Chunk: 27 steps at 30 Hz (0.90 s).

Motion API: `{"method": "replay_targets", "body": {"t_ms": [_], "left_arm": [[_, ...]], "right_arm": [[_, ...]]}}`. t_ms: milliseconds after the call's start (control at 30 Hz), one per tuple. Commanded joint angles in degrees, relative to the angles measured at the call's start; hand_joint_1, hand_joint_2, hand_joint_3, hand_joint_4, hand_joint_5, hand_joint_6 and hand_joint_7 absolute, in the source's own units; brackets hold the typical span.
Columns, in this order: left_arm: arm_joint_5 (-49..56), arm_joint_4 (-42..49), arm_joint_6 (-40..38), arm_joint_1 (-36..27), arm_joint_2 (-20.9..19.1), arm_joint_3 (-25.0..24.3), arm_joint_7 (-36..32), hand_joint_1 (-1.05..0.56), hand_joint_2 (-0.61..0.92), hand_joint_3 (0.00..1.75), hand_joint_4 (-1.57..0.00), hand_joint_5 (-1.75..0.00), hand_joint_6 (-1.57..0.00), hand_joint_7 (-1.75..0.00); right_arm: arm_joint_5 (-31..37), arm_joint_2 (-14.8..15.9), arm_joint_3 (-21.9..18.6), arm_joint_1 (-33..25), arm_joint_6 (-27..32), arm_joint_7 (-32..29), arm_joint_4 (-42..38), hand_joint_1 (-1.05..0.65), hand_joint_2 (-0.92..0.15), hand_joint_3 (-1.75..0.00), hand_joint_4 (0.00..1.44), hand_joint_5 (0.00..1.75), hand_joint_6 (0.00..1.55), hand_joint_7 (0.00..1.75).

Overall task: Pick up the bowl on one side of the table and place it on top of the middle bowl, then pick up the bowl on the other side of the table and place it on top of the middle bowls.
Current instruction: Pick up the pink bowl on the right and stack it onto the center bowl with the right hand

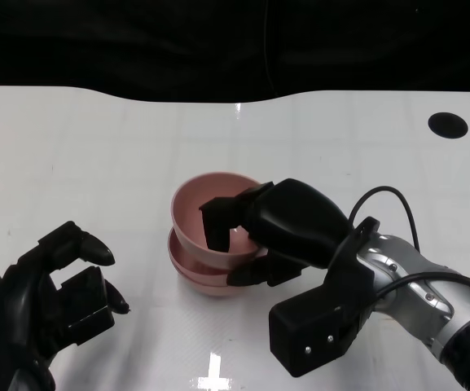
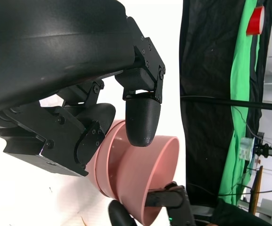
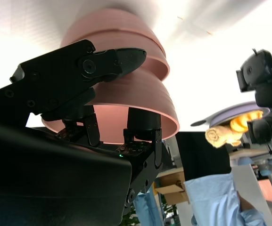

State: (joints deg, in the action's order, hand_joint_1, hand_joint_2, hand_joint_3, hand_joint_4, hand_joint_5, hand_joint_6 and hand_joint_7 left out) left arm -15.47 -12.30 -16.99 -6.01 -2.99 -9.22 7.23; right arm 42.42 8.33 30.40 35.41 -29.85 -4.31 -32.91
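Head view is showing the right robot hand (image 1: 255, 236) gripping the rim of the top bowl (image 1: 218, 216) — fingers are reaching down inside it while the thumb is pressing against the outer wall. That pink bowl is being held tilted just over the stack (image 1: 210, 273) of matching pink bowls near the middle of the white surface (image 1: 96, 155). It is not yet fully seated in the bowl below. The right wrist view is confirming the grip: one finger (image 3: 143, 123) is lying inside the bowl (image 3: 140, 101) and another black part is lying along its outside.

The left robot hand (image 1: 63, 285) is hovering off to the side, well apart from the stack, holding nothing — its fingers are loosely curved and spread apart. In the left wrist view its fingertip (image 2: 143, 117) is showing in front of the pink bowls (image 2: 140, 174) without touching them.

A dark round hole (image 1: 447, 125) is sitting at the far right of the surface.
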Motion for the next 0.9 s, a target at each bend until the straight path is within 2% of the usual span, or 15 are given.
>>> {"method": "replay_targets", "body": {"t_ms": [33,600,667,900], "left_arm": [[0.2,-0.1,0.3,-0.4,-0.2,-0.1,-0.4,0.03,0.59,1.33,-0.77,-1.75,-0.62,-1.75],[0.3,-0.4,0.4,-0.6,-0.1,0.3,-0.5,0.04,0.62,1.29,-0.76,-1.75,-0.62,-1.75],[0.3,-0.3,0.7,-0.6,-0.1,0.3,-0.4,0.03,0.62,1.29,-0.76,-1.75,-0.62,-1.75],[0.4,-0.4,0.4,-0.6,0.1,0.5,-0.7,0.03,0.61,1.28,-0.76,-1.75,-0.62,-1.75]], "right_arm": [[0.5,0.5,0.5,1.4,-0.9,-1.3,-1.4,-0.22,-0.89,-0.25,0.78,1.75,0.58,1.75],[2.2,-1.0,2.4,3.4,-0.3,-2.6,-5.8,-0.23,-0.92,-0.25,0.75,1.75,0.56,1.74],[2.2,-1.1,2.5,3.6,-0.7,-3.0,-6.2,-0.23,-0.92,-0.23,0.75,1.75,0.60,1.68],[2.2,-0.9,3.3,4.3,-0.7,-2.6,-6.0,-0.23,-0.92,-0.23,0.76,1.75,0.58,1.75]]}}
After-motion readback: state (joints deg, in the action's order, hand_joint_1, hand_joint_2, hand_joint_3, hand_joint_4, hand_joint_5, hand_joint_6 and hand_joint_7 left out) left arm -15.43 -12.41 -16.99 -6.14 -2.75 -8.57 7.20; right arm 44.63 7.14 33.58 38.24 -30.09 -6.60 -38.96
